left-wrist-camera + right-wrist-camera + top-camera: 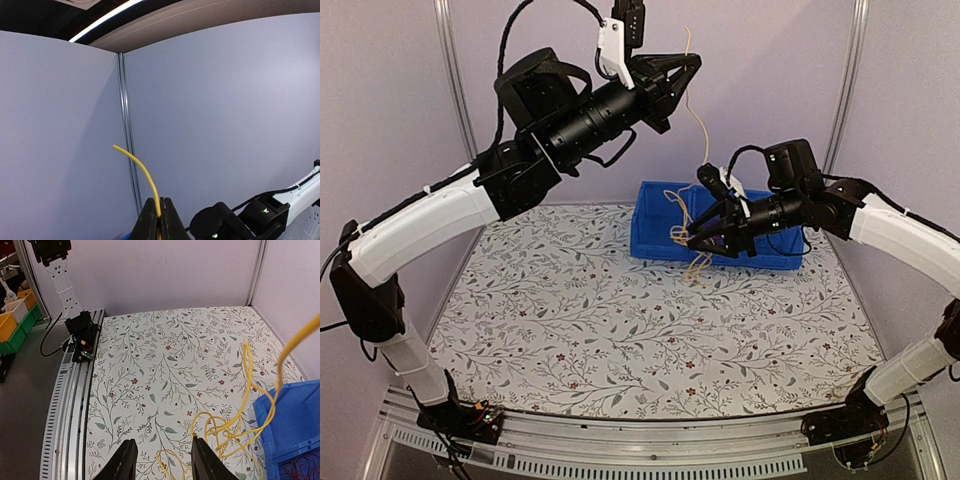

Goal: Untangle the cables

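L tool point(159, 204) clamped on yellow cable point(142, 170) up high, R tool point(164, 442) jaws apart: pinch loops point(220, 427) near bin point(300, 405), pull slow w/o snagging.

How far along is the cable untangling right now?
Done: the left gripper is shut on a yellow cable and holds it high. In hand: the right gripper, open, hovers at the yellow loops bunched beside the bin. Left: the loops are not yet pulled apart, and red cables lie in the bin.
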Controlling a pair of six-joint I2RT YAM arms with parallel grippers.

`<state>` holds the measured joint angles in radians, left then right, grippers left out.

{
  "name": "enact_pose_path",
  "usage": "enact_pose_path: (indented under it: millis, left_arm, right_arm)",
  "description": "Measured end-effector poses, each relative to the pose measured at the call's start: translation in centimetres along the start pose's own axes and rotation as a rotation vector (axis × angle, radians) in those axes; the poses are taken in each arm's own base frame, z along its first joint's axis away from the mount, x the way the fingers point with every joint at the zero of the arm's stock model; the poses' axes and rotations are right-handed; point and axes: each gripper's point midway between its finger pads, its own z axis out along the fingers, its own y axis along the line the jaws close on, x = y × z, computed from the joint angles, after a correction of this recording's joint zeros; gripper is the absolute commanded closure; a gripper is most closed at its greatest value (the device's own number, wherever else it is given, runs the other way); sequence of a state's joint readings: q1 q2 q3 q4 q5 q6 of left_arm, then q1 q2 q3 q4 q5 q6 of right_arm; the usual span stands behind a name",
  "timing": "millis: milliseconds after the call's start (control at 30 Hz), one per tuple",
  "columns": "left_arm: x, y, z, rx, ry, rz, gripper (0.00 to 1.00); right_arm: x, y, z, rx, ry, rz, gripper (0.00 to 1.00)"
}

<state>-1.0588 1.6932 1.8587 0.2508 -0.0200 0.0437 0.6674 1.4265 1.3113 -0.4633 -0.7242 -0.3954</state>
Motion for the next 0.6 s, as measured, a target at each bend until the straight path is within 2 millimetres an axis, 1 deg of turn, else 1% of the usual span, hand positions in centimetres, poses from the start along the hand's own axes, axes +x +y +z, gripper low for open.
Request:
enact_pose_path:
  millis: [67,167,233,267,333,433,467,600]
  left_arm:
    - [1.2,-0.1,0.0,0.002,0.024,-0.007,1.00]
    - [2.3,-0.2,-0.1,0.005,0.046,-0.019,1.00]
    - [2.9,-0.3,-0.1,0.008,0.057,-0.025,1.00]
    - [3.1,-0.3,-0.1,0.009,0.060,-0.029,1.00]
    - [3.4,-0.4,-0.1,0.009,0.063,-0.040,1.00]
    - [3.7,-0.5,-0.2,0.012,0.060,-0.055,1.00]
    - [3.9,-0.5,-0.2,0.012,0.061,-0.059,1.00]
    - [5.3,-0.6,-0.3,0.013,0.081,-0.077,1.00]
  right_arm:
    - [-1.5,0.3,-1.0,0.015,-0.023,-0.033,0.59]
    - [-2.6,0.7,-2.1,0.031,-0.036,-0.056,0.59]
    - [-2.5,0.6,-2.3,0.044,-0.028,-0.057,0.58]
    - [-2.3,0.5,-2.3,0.053,-0.022,-0.056,0.55]
    - [-1.7,0.2,-2.1,0.070,-0.006,-0.049,0.46]
    - [-0.5,-0.1,-1.8,0.078,0.019,-0.030,0.38]
    - [-0.3,0.0,-1.7,0.076,0.023,-0.026,0.36]
    - [-0.5,0.4,-1.6,0.051,0.012,-0.026,0.35]
